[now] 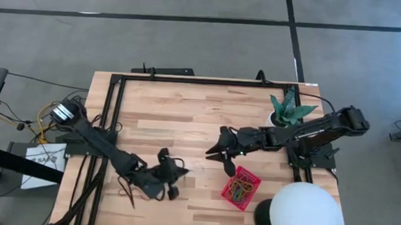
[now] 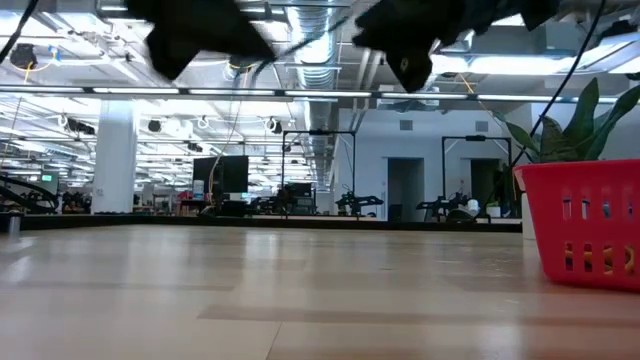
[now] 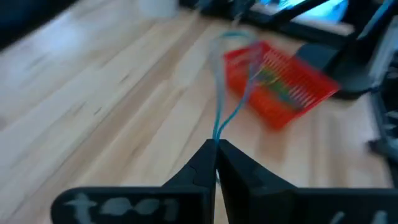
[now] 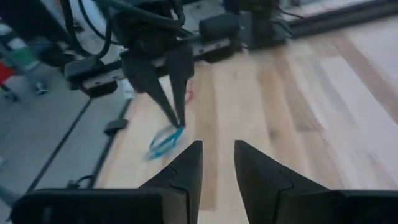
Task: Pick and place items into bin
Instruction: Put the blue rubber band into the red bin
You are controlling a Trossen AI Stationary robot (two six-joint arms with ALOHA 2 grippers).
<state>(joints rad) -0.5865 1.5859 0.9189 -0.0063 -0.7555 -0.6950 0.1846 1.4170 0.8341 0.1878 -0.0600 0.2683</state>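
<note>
Blue is the rubber-band loop (image 3: 227,99) pinched in the left hand (image 3: 216,149), whose two dark fingers are pressed together on its lower end; the thin loop stands out ahead of the fingertips. The right wrist view shows the same band (image 4: 165,142) hanging from the tips of that hand (image 4: 177,121) above the pale wooden counter (image 1: 186,112), and the band looks clear of the wood, though the blur makes that hard to confirm. Ahead of the left hand, well apart from it, sits the red mesh bin (image 1: 242,187) on the counter; it already holds a tangle of coloured bands (image 1: 238,191) in yellow, green, blue and red. From above, the left hand (image 1: 171,168) is near the counter's front edge, with the bin off to its right.

The right hand (image 4: 217,158) hovers with its fingers spread apart and nothing between them. It (image 1: 220,150) hangs just behind the bin, pointing toward the left hand. Behind the right arm stands a green plant in a white pot (image 1: 288,111), and a big white dome (image 1: 304,213) sits just right of the bin.
</note>
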